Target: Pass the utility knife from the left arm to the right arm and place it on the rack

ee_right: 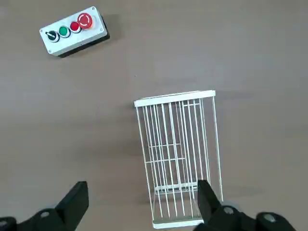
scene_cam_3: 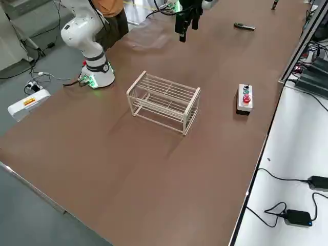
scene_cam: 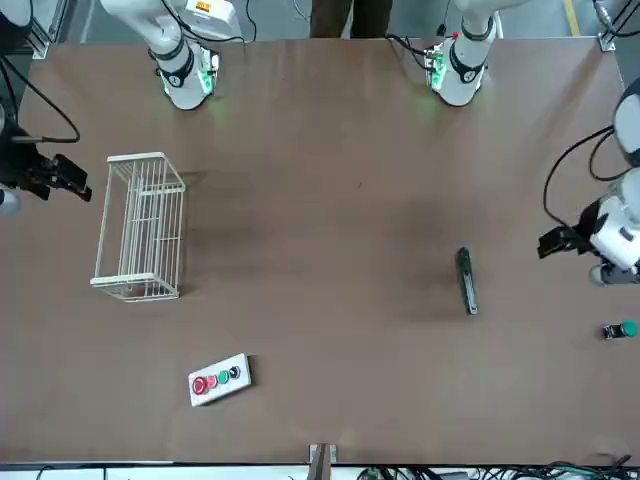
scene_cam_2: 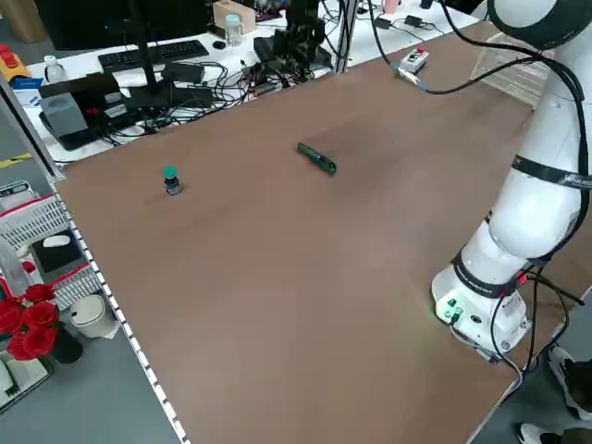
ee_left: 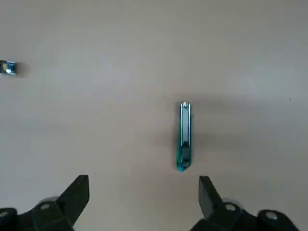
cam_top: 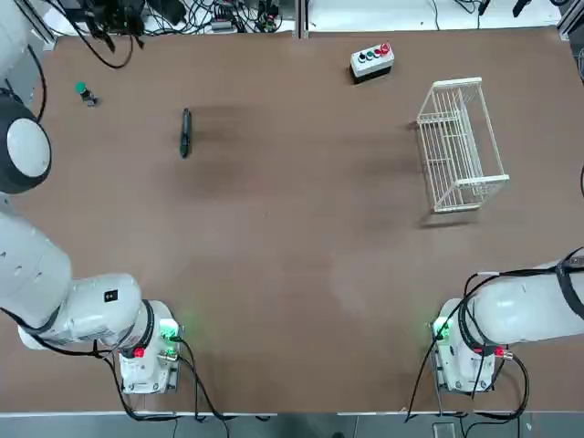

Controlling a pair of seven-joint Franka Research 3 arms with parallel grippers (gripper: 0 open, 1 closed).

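Observation:
The utility knife [cam_top: 185,132] lies flat on the brown table, far left of centre, with nothing touching it. In the left wrist view the knife [ee_left: 185,136] sits below and just beyond my left gripper [ee_left: 143,192], which hangs open and empty above the table. The white wire rack [cam_top: 456,84] stands at the far right with nothing in it. My right gripper [ee_right: 143,195] hovers open and empty high above the rack [ee_right: 174,97]. From the front, the left gripper [scene_cam: 562,241] is at the table's edge, some way from the knife [scene_cam: 466,281].
A grey button box [cam_top: 372,61] with red and green buttons sits at the far edge between knife and rack. A tiny green-capped object [cam_top: 84,91] stands near the far left corner. Cables run along the far edge. Both arm bases glow green at the near edge.

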